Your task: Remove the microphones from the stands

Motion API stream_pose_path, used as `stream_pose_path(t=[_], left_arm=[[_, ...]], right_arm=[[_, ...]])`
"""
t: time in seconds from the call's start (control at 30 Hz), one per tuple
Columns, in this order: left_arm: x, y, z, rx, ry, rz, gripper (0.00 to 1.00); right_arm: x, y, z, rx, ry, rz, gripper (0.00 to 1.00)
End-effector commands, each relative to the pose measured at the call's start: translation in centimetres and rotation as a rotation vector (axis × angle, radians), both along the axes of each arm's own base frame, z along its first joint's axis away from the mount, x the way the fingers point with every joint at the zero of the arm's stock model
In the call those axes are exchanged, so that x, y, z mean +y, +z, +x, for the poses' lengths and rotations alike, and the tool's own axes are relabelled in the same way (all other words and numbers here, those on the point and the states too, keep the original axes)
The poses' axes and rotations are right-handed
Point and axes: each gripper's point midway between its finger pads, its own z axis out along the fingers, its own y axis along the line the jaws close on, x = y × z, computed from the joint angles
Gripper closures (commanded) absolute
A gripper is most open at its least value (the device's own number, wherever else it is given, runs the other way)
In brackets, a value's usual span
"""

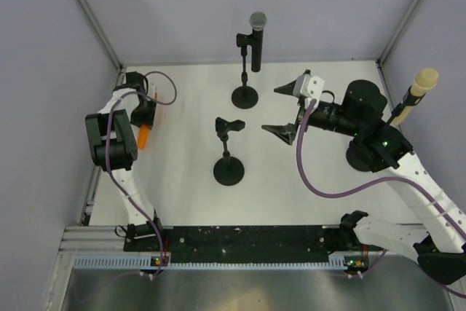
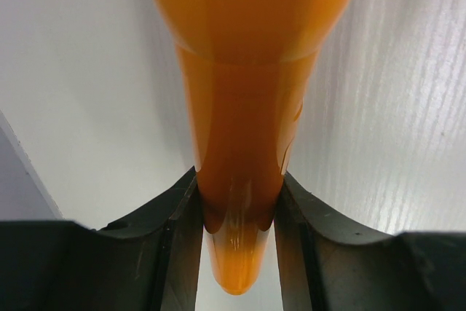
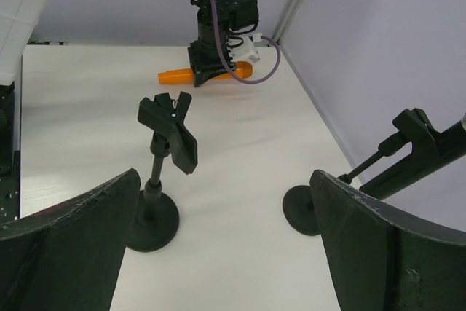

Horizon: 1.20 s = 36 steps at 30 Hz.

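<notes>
An orange microphone lies low over the table at the far left, and my left gripper is shut on it. In the left wrist view its tapered body is pinched between both black fingers. The middle stand has an empty clip. A black microphone with a grey head sits in the back stand. My right gripper hangs open to the right of these two stands with nothing between its fingers.
A beige-headed microphone stands in a third stand at the right wall, partly hidden behind my right arm. Purple walls and metal frame posts enclose the white table. The back stand's base is far below my right gripper's fingers.
</notes>
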Motion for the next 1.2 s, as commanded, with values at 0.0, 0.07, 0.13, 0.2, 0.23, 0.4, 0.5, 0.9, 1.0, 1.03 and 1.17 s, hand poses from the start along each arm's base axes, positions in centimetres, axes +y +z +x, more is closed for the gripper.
stream_pose_path(t=[0.0, 0.07, 0.13, 0.2, 0.23, 0.4, 0.5, 0.9, 1.0, 1.03, 1.17], left_arm=[[0.9, 0.5, 1.0, -0.008, 0.036, 0.028, 0.88], [1.0, 0.4, 1.0, -0.003, 0.037, 0.03, 0.82], [0.9, 0.0, 0.9, 0.01, 0.035, 0.028, 0.77], [1.0, 0.0, 0.9, 0.013, 0.036, 0.028, 0.7], [0.9, -0.1, 0.8, 0.018, 0.036, 0.027, 0.66], [0.8, -0.6, 0.4, 0.037, 0.036, 0.023, 0.5], [0.7, -0.6, 0.4, 0.038, 0.038, 0.017, 0.37], [0.6, -0.4, 0.5, 0.03, 0.054, 0.009, 0.28], [0.7, -0.2, 0.7, 0.021, 0.059, 0.013, 0.26], [0.8, -0.2, 0.7, 0.021, 0.061, 0.015, 0.25], [0.8, 0.1, 1.0, 0.009, 0.065, 0.018, 0.24]], right_arm=[[0.0, 1.3, -0.6, -0.028, 0.02, 0.037, 0.01], [0.0, 1.4, -0.7, -0.032, 0.02, 0.04, 0.01], [-0.1, 1.4, -0.7, -0.033, 0.019, 0.041, 0.01], [-0.1, 1.3, -0.7, -0.029, 0.019, 0.04, 0.01], [-0.1, 1.4, -0.8, -0.032, 0.019, 0.04, 0.01], [-0.2, 1.6, -0.9, -0.04, 0.019, 0.044, 0.01], [-0.2, 1.7, -1.0, -0.041, 0.019, 0.045, 0.01], [-0.3, 1.8, -1.2, -0.046, 0.022, 0.048, 0.01], [-0.3, 1.7, -1.2, -0.043, 0.022, 0.047, 0.01], [-0.3, 1.7, -1.2, -0.043, 0.022, 0.047, 0.01], [-0.4, 1.7, -1.2, -0.046, 0.02, 0.046, 0.01]])
